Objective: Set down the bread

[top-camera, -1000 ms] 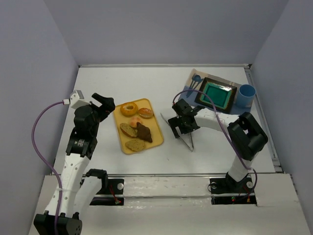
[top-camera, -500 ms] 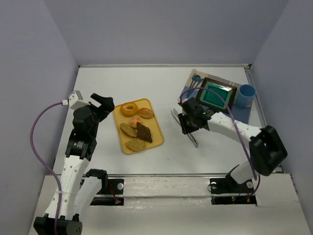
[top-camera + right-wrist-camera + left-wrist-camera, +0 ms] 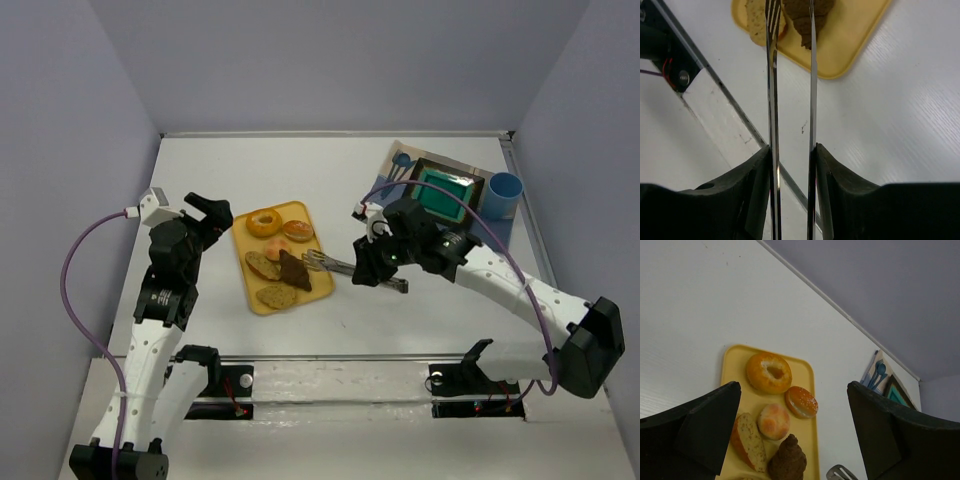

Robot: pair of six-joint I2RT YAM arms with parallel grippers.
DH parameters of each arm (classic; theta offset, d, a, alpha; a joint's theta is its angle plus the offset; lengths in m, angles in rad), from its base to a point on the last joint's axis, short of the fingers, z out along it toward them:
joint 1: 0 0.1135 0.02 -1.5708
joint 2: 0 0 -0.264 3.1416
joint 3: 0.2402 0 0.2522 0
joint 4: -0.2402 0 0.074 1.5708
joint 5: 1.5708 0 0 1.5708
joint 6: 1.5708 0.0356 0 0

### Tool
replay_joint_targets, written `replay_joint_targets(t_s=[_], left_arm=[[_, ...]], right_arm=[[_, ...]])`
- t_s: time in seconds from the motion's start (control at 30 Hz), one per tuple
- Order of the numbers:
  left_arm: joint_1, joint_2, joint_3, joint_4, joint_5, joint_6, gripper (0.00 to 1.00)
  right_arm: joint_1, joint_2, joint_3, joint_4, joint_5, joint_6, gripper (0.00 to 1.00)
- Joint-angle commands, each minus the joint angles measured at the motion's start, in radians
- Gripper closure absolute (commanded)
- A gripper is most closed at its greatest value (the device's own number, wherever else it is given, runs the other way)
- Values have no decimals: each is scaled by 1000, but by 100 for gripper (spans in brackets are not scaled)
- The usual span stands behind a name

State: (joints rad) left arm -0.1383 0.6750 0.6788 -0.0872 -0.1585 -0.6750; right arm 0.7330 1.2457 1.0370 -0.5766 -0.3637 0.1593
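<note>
A yellow tray (image 3: 318, 262) holds several breads: a bagel (image 3: 265, 222), a seeded bun (image 3: 298, 230), a round roll (image 3: 279, 249), a bread slice (image 3: 263, 265) and a dark chocolate croissant (image 3: 295, 270). My right gripper (image 3: 372, 268) is shut on metal tongs (image 3: 340, 266), one finger pressed against each arm. In the right wrist view the tongs (image 3: 812, 75) stand slightly apart, tips over the slice (image 3: 757, 20) and the croissant (image 3: 802, 15). My left gripper (image 3: 212, 215) hangs open just left of the tray; its view shows the bagel (image 3: 769, 372), the bun (image 3: 801, 401) and the roll (image 3: 773, 421).
At the back right a mat carries a teal dish (image 3: 440, 195) on a dark tray, blue utensils (image 3: 402, 165) and a blue cup (image 3: 505, 195). Grey walls close in the table on three sides. A metal rail (image 3: 730, 100) runs along the near edge.
The right gripper closed on the tongs that lay on the table, lifted them and swung left, bringing their tips to the tray's right edge. The left arm has hardly moved.
</note>
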Motion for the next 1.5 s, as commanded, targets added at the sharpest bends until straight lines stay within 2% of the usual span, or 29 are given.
replay_joint_targets(t_s=[0.0, 0.2, 0.47, 0.67, 0.83, 1.0, 1.07, 1.1, 1.17, 1.2, 1.3, 1.43, 1.47], left_arm=[[-4, -14, -10, 40, 2, -1, 1], [-6, -14, -16, 46, 17, -5, 1], [-6, -12, -18, 47, 14, -6, 1], [-6, -17, -21, 47, 11, -11, 1], [-6, -15, -22, 46, 10, -12, 1], [-6, -15, -21, 46, 8, -11, 1], [-6, -15, -24, 44, 7, -11, 1], [-6, -17, -22, 44, 7, -12, 1], [-6, -18, -24, 44, 10, -12, 1], [-6, -18, -22, 44, 11, -12, 1], [-6, -23, -25, 44, 20, -12, 1], [-7, -31, -33, 49, 42, -11, 1], [-9, -31, -35, 50, 43, -12, 1]], right_arm=[[38, 41, 90, -5, -45, -53, 54], [48, 139, 149, -5, -35, -75, 41], [48, 253, 192, -5, -12, -99, 37], [48, 310, 209, -8, -6, -107, 30], [48, 331, 218, -9, -14, -122, 30], [48, 365, 235, 1, -57, -126, 39], [48, 376, 241, 11, -57, -119, 51], [48, 376, 245, 12, -52, -115, 65], [48, 350, 256, 14, -29, -100, 72], [48, 331, 256, 17, -18, -90, 72], [48, 238, 258, 20, 101, -34, 77], [48, 107, 238, 24, 322, 51, 80], [48, 74, 230, 24, 433, 83, 83]])
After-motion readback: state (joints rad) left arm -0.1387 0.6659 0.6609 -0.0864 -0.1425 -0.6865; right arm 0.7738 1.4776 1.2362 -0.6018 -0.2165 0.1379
